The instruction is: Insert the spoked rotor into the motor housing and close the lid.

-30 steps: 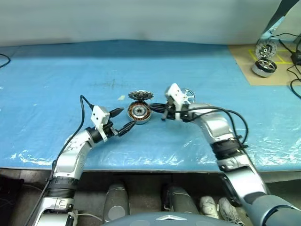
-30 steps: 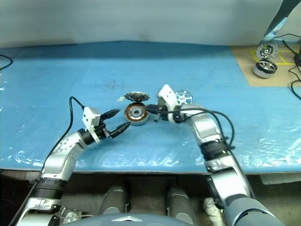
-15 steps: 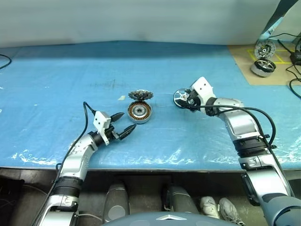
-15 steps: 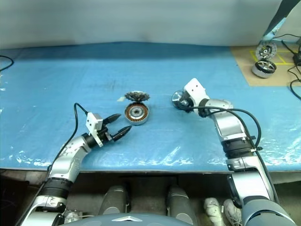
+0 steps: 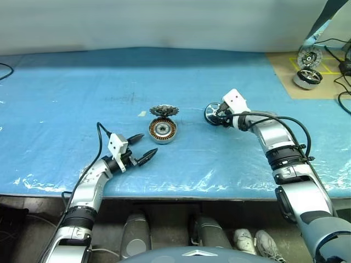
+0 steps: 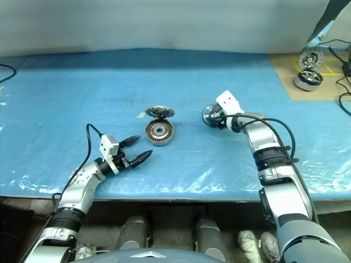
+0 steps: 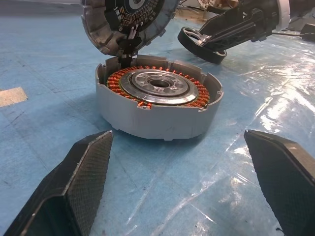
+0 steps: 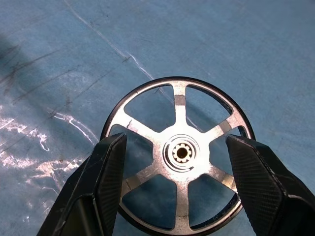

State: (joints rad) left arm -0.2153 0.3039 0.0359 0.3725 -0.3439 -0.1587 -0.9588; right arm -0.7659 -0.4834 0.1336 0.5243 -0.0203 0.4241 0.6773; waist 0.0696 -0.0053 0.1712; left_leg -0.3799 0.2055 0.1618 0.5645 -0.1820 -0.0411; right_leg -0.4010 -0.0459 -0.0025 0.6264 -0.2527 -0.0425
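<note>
Blue plastic-covered table (image 5: 66, 98) (wrinkled, glossy); cardboard patch (image 5: 285, 74) far rt.

The left gripper (image 5: 140, 148) sits low with its two fingers wide apart. The right gripper (image 5: 215, 114) reaches out, tipped down, fingers spread too.

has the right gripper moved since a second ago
Yes. The right gripper was beside the motor housing a second ago; it has swung away to the robot's right and now straddles the spoked rotor on the blue table cover, fingers open.
</note>
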